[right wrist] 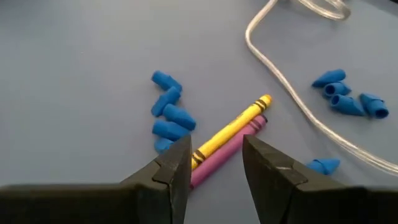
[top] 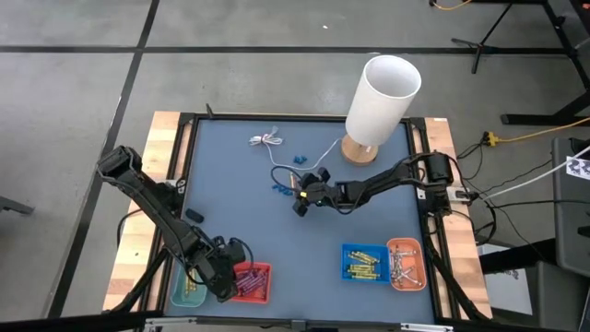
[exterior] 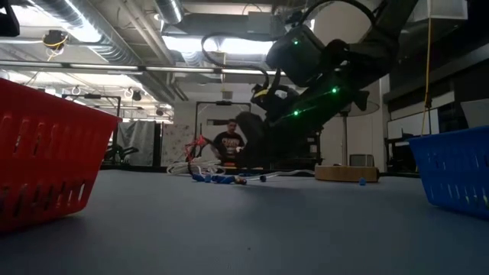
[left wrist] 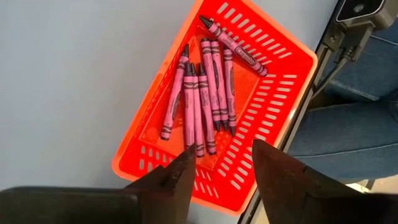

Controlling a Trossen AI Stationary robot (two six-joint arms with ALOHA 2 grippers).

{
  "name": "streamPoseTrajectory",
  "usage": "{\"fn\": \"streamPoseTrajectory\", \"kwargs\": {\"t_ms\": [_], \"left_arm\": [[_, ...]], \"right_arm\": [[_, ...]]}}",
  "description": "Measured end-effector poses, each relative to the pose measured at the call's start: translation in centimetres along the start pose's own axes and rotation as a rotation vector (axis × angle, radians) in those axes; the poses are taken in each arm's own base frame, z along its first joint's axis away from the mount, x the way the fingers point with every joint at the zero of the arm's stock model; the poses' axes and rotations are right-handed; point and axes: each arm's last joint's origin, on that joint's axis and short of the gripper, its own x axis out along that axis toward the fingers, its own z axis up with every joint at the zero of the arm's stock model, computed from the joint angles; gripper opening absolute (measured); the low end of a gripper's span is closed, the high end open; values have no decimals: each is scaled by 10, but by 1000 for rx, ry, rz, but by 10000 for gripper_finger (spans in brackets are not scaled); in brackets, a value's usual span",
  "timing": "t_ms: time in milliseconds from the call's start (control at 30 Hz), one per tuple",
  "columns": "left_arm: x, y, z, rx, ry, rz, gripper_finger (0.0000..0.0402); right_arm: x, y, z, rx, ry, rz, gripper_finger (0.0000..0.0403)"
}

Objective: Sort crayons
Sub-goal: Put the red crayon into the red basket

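**Blue-grey mat: two loose crayons awaiting pickup**

Blue-grey table (top: 240,207) is carrying the baskets along its near edge, apparently one per colour. Red basket (left wrist: 273,87) is holding the purple crayons (left wrist: 205,93); the left gripper (left wrist: 221,165) is hovering over it, fingers parted and empty. Right gripper (right wrist: 214,155) is hanging released above a yellow crayon (right wrist: 233,127) and a pink crayon (right wrist: 227,149) lying touching, beside blue bits (right wrist: 168,112) and a clear cable (right wrist: 292,93). Wrapper print is not legible.
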Motion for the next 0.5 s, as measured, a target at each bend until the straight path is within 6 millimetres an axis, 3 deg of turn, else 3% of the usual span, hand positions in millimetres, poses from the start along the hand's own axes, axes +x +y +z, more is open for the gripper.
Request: {"fn": "streamPoseTrajectory", "kwargs": {"t_ms": [500], "left_arm": [[0,0,1,1,-47,15,144]], "right_arm": [[-1,1,-6,-33,76,61,140]]}}
